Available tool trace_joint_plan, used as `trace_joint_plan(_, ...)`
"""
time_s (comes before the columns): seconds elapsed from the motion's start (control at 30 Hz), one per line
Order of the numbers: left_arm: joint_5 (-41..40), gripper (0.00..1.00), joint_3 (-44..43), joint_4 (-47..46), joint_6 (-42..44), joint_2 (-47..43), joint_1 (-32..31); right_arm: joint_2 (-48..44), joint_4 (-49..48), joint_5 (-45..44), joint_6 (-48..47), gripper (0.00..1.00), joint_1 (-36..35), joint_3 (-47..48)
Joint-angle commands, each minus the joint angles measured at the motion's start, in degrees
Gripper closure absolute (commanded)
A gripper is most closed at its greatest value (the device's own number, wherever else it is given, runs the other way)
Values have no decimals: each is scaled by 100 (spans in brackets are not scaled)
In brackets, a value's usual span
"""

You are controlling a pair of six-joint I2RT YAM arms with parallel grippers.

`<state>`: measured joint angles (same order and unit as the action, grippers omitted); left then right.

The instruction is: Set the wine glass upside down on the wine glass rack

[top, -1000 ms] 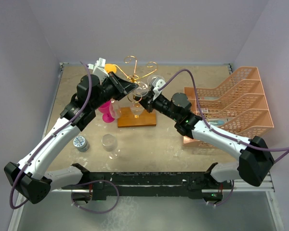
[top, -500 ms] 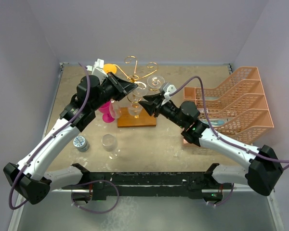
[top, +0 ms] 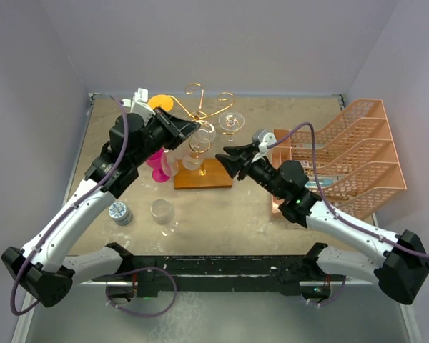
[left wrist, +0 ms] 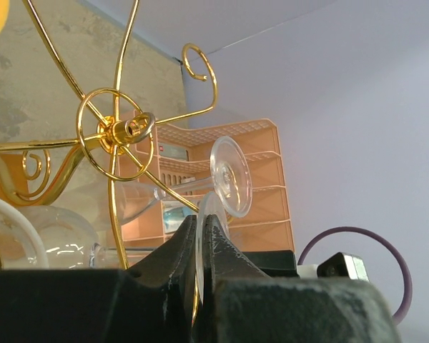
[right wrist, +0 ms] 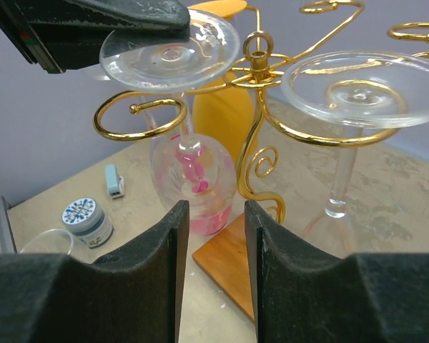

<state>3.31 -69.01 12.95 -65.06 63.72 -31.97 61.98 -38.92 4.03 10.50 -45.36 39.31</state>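
The left gripper (top: 188, 129) is pressed together on the wine glass (right wrist: 170, 51), pinching the rim of its round foot between both fingers; the left wrist view shows the foot edge-on in that narrow grip. The right gripper (top: 227, 154) is spread, with nothing between its fingers and touching nothing. It hangs just in front of the wine glass rack (right wrist: 257, 64), facing it.

The only printed thing is a small round tin (right wrist: 86, 216) on the bench (top: 229, 207), with a blue-and-white patterned lid. Its print is too small to read.

The held wine glass is upside down at the front side of the rack. Its foot is on top and roughly level, its stem runs straight down, and its bowl hangs below with the mouth toward the bench, so the long axis is vertical. The foot sits just above a curled gold arm and the stem passes beside the curl. I cannot tell whether the foot rests on the wire.

A second wine glass (right wrist: 354, 86) hangs upside down on the right-hand arm, foot on the wire and stem vertical, free of both grippers. The rack stands on its wooden base (top: 204, 177) mid-bench, with a pink glass (top: 157, 163) just to its left and a salmon tray organizer (top: 357, 143) well to its right.
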Motion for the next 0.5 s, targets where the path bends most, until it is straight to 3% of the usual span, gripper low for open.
trace_joint_plan(0.0,-248,100,-86,-537,-207,-368,27,-390,-258,-302,326,61,-17,-63)
trace_joint_plan(0.47,-130,100,160,-353,-416,-646,26,-910,-544,-727,804,60,-17,-79)
